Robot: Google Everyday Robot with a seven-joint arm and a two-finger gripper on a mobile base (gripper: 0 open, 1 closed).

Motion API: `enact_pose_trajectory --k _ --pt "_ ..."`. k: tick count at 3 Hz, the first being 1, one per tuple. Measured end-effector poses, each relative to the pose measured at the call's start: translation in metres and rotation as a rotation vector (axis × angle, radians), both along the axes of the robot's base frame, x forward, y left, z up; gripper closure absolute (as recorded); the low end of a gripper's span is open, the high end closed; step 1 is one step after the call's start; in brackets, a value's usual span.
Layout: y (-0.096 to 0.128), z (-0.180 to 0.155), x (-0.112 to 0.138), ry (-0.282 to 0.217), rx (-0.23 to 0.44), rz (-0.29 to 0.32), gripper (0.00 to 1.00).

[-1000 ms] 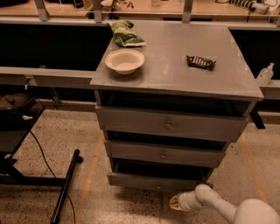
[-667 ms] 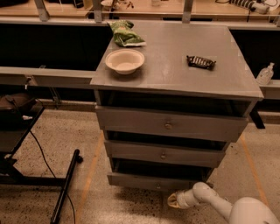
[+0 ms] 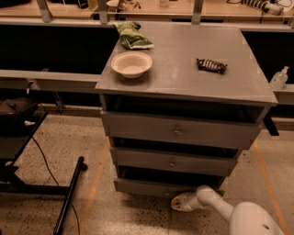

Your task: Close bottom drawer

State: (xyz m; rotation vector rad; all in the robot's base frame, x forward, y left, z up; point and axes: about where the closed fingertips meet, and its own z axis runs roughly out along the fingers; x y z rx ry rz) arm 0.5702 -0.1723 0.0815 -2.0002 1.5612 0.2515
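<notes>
Arm of white rounded plastic (image 3: pixel 248 218) reaches in from the lower right corner, low over the floor. Its cream-coloured gripper (image 3: pixel 180 202) sits just below and in front of the bottom drawer (image 3: pixel 142 187), right of that drawer's tiny round knob. Whether the gripper is clenched or released cannot be told. The bottom drawer, the lowest and narrowest front of the grey wooden cabinet (image 3: pixel 183 87), stands slightly pulled out, with a dark gap above it.

The speckled terrazzo floor (image 3: pixel 138 220) carries orange tape lines (image 3: pixel 98 181) on either side of the cabinet. To the left a black pole (image 3: pixel 69 196) lies on the floor near a thin black cable (image 3: pixel 42 158) and a dark metal stand (image 3: pixel 16 183).

Above sit the medium-width middle drawer (image 3: pixel 172 161) and the wide top drawer (image 3: pixel 179 131), each under a dark gap. On the cabinet top rest a cream round bowl (image 3: pixel 132 64), a crumpled green bag (image 3: pixel 132 36) behind it, and a dark wrapped snack bar (image 3: pixel 212 65) well apart to the right, its print too small to read.

A clear plastic bottle (image 3: pixel 279 78) stands on a ledge at the right, and a pale wooden bench (image 3: pixel 220 9) runs along the back
</notes>
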Motion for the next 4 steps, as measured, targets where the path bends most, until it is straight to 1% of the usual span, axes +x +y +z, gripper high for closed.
enact_pose_trajectory --k 1,2,3,4 --pt "-0.006 0.001 0.007 -0.017 -0.006 -0.006 1.00" --pt "-0.018 0.004 0.006 -0.032 -0.008 -0.019 1.00" --pt "-0.025 0.002 -0.009 -0.019 -0.013 -0.015 1.00" --pt "-0.026 -0.004 -0.029 0.017 -0.024 0.001 1.00"
